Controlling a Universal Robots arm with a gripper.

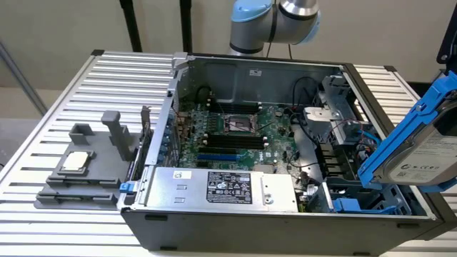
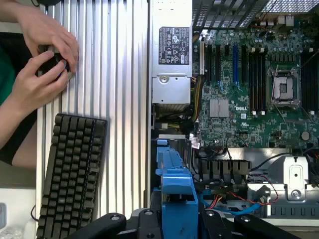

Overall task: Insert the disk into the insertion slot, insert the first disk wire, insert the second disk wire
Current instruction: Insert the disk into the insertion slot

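Bright, even overhead light glared off the surface [image 1: 121,75] at ten o'clock in the exterior view and lit the disk [image 1: 427,155] at three, leaving the case [image 1: 236,72] interior softly shadowed.

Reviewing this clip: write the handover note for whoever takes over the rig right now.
Gripper: shut on the disk, gripping its blue caddy.
Disk: held tilted in the air over the case's side at the exterior view's right, outside the insertion slot.
Done: disk is picked up.
Left: disk insertion and both disk wires.
Note: a person's hands are near the keyboard.
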